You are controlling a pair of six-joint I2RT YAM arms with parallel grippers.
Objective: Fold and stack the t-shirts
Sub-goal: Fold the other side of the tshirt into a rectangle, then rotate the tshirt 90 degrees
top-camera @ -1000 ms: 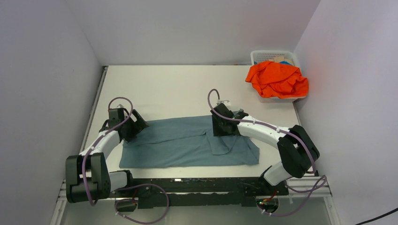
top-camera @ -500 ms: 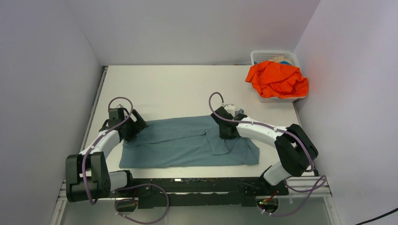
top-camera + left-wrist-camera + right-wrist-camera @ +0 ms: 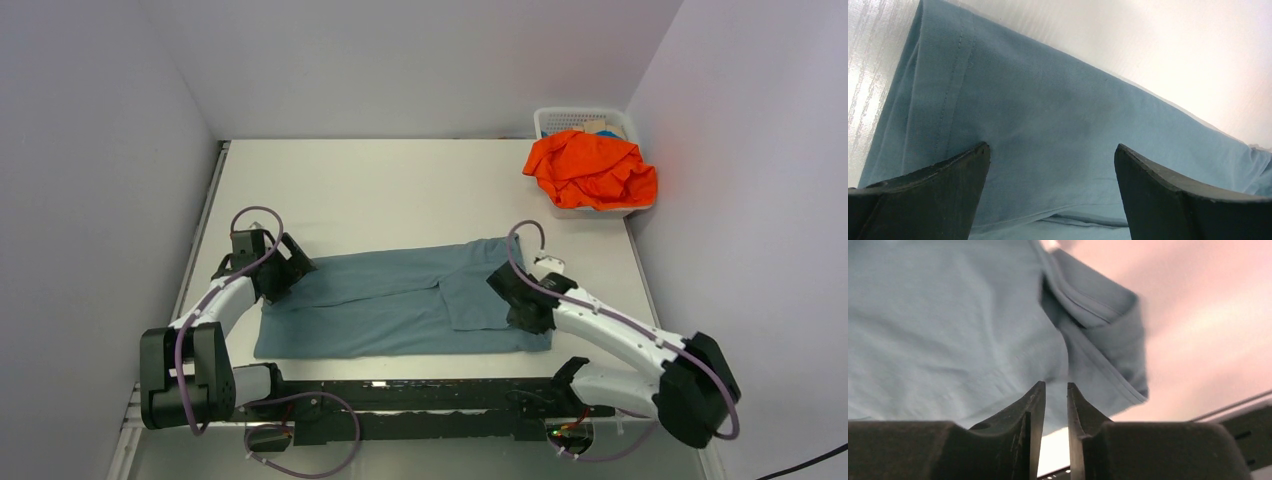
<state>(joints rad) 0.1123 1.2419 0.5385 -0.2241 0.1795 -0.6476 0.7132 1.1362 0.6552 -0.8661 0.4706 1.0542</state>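
The blue-grey t-shirt lies flat on the table as a wide folded strip. It fills most of the left wrist view and most of the right wrist view. My left gripper hovers over the shirt's far left corner with its jaws wide apart and empty. My right gripper is over the shirt's right end. Its jaws stand almost together with only a thin slit, and nothing is between them. The orange t-shirt lies crumpled in a heap on the basket at the back right.
The white mesh basket stands in the far right corner against the wall. Grey walls close in the table on the left, back and right. The black base rail runs along the near edge.
My right arm has swung from the shirt's middle top edge to its right end, nearer the front edge. The folded flap on the right part of the shirt now lies spread further to the right. The left arm has not moved.
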